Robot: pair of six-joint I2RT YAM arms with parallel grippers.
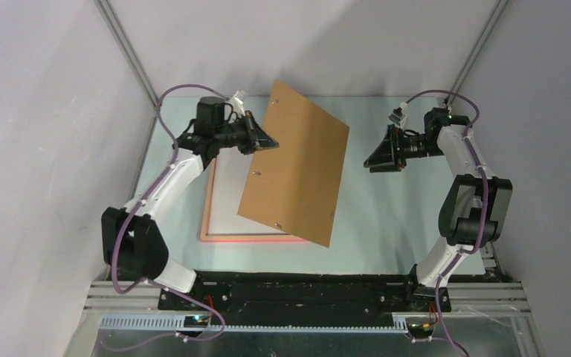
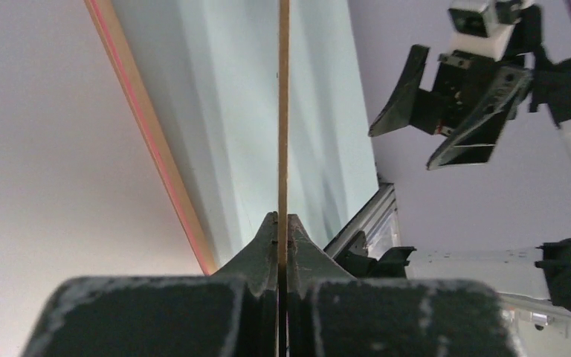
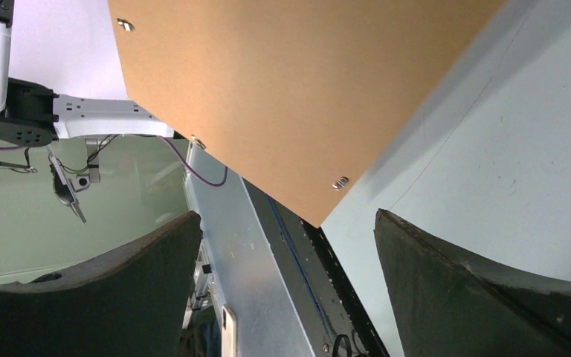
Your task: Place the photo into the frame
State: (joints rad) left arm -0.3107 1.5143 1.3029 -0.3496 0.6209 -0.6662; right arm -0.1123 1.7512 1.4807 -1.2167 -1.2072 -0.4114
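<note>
On the pale table (image 1: 386, 223), left of centre: the frame (image 1: 253, 238), lying flat, salmon-orange border visible along its near and left sides. Inside that border, a plain white sheet (image 1: 227, 195), level with the frame, no printed side showing; possibly the photo face down, cannot tell.

Above the frame and covering its right part, a brown backing board (image 1: 297, 163), raised off the table and tilted, far corner highest, near corner hanging over the frame's near right end. Small metal tabs (image 1: 277, 223) along the board's left and near edges.

At the board's left edge, the left gripper (image 1: 264, 140), clenched on the board. From the left wrist view, the board edge-on as a thin tan line pinched between two dark fingers (image 2: 256, 249), the frame's orange edge slanting away at the left.

Across the table to the right, well apart from the board, the right gripper (image 1: 381, 154), jaws spread wide, grasping nothing, pointed toward the board. From the right wrist view, both dark fingers (image 3: 461, 290) far apart at the bottom, the board's brown face filling the upper part, pale table beside it.

Around the table, plain grey walls (image 1: 44, 111).
</note>
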